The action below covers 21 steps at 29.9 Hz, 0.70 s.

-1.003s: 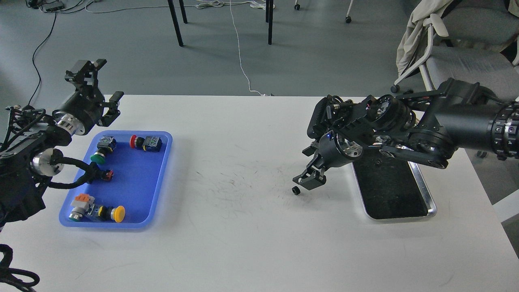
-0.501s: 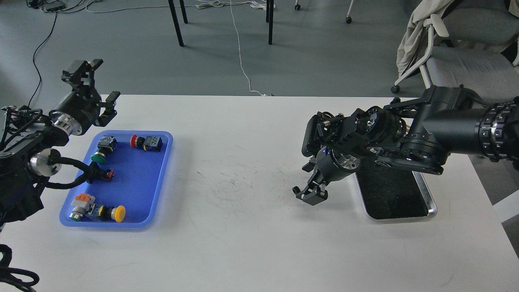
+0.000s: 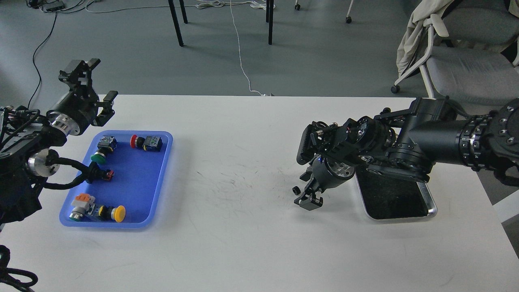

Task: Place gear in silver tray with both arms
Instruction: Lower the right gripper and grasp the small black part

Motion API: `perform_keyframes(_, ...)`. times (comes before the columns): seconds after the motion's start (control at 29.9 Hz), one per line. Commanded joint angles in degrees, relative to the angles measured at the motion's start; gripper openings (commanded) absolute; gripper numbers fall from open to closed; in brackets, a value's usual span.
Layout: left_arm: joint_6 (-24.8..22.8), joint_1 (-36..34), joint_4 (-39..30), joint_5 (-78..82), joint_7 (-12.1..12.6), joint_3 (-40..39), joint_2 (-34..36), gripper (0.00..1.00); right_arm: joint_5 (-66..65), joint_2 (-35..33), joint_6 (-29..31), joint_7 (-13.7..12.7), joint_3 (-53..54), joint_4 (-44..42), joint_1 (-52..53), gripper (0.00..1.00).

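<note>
Nearest you, at seven o'clock on the white table [image 3: 243,243], sits a blue plastic tray [image 3: 156,184]. It holds push-button switches: a yellow-capped one [image 3: 114,213] beside a grey and orange block [image 3: 81,205] along its near edge, a green-capped one [image 3: 99,155] and a red-capped one [image 3: 140,142] at its far end. A black part with a red end lies in the tray's left middle, beside a black cable from your left arm.

At four o'clock lies the silver tray [image 3: 429,201], its dark mirror-like bottom showing at the near end; your right arm [image 3: 438,136] crosses over its far end. The right end effector [image 3: 309,197] points down at the table just left of that tray, tips close to the surface. Its fingers are dark and bunched together from this angle, so you cannot tell how far apart they are or whether they hold anything. A small black round part [image 3: 296,190], apparently the gear, rests on the table at the end effector's left edge, outside the silver tray; contact cannot be judged.

Farther off, at ten o'clock, your left end effector [image 3: 93,81] is raised past the blue tray's far left corner, its two fingers spread wide with nothing between them.

Beyond the table, at twelve o'clock, a white cord [image 3: 240,52] runs over grey floor; at two o'clock stands a grey chair [image 3: 462,65].
</note>
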Motion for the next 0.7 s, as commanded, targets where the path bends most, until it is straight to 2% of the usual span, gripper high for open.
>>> perform_keyframes(0.0,0.0,0.01,0.0,0.0,-0.11,0.0,-0.15,0.98,0.06,0.26,0.0,0.0,0.08,-0.98,-0.71,0.69)
perform_keyframes(0.43,0.0,0.45,0.0,0.0,-0.28,0.0,-0.07,0.98,0.06,2.46,-0.09,0.0,0.16,-2.38,-1.41,0.61)
perform_keyframes(0.67,0.0,0.71,0.0,0.0,-0.28,0.0,0.02,0.98,0.06,2.46,-0.09,0.0,0.16,-2.99,-1.06,0.51)
